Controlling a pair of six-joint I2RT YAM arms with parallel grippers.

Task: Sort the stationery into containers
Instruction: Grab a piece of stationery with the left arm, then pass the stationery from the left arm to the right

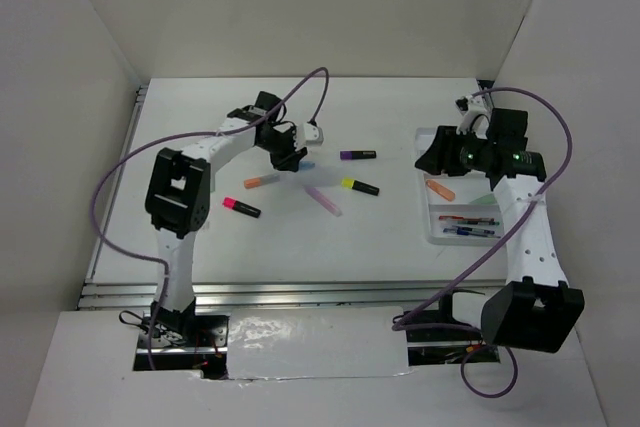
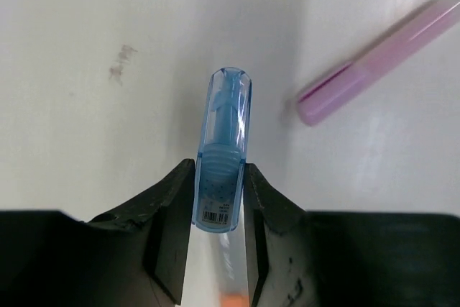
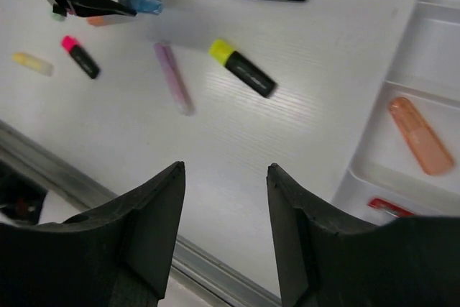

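The job is partly done. The white tray (image 1: 428, 230) sits on the right side of the table. In it lie an orange marker (image 1: 439, 188) and a few thin pens (image 1: 468, 224), red and dark ones, in the near slots.

Many things are not sorted yet. On the table, left of the tray, lie a purple highlighter (image 1: 357, 155), a yellow highlighter (image 1: 361, 186), a pink marker (image 1: 323, 200), an orange highlighter (image 1: 262, 181) and a pink highlighter (image 1: 241, 207). The right wrist view also shows a pale yellow marker (image 3: 32, 63) at the far left.

The left gripper (image 2: 218, 221) is near the middle of the table. Its two fingers press on both sides of a blue marker (image 2: 221, 156), so it grips it. I think this one goes to the tray next.

The right gripper (image 3: 224, 177) hangs by the tray. Its fingers are apart and nothing is between them.

The table (image 1: 380, 237) is white and smooth, with one small brown smudge (image 2: 122, 59). Plain white walls (image 1: 300, 7) stand on the left, the right and the far side. A metal rail (image 1: 300, 292) runs along the near edge.
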